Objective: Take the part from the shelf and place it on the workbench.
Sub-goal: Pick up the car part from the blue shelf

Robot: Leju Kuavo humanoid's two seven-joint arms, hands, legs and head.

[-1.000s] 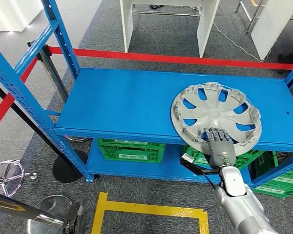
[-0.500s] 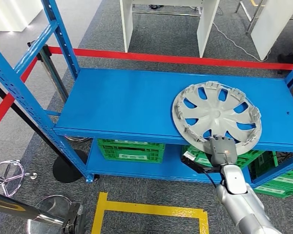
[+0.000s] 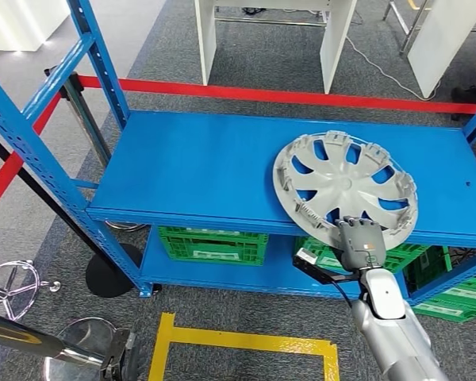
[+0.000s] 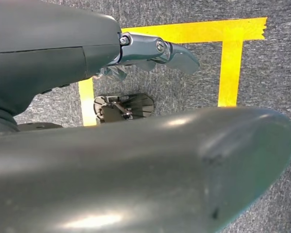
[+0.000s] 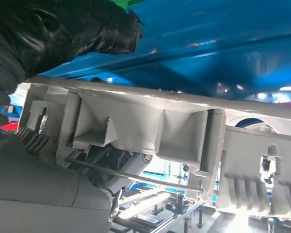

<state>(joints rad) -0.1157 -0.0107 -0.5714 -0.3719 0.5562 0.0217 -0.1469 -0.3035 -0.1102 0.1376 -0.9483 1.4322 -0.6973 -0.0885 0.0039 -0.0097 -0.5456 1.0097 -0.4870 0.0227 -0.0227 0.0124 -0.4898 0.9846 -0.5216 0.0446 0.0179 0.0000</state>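
One hand, the right hand (image 3: 360, 244), is seen at the front edge of the blue shelf (image 3: 224, 171), and the near rim of the grey wheel cover (image 3: 343, 186) is grasped by it. In the right wrist view the dark fingers (image 5: 100, 29) are closed over the rim, probably with the thumb under it. Green crates (image 3: 214, 242) are stored below the shelf, and a red tape (image 3: 283, 97) is stretched behind it. The left hand (image 4: 151, 48) is hung over the floor, near yellow tape (image 4: 230, 63); its state cannot be told.

Green crates (image 3: 213, 244) sit left of and beside the hand; red barrier tape (image 3: 283, 97) stretches beyond; yellow floor tape (image 3: 241, 341) lies lower left.
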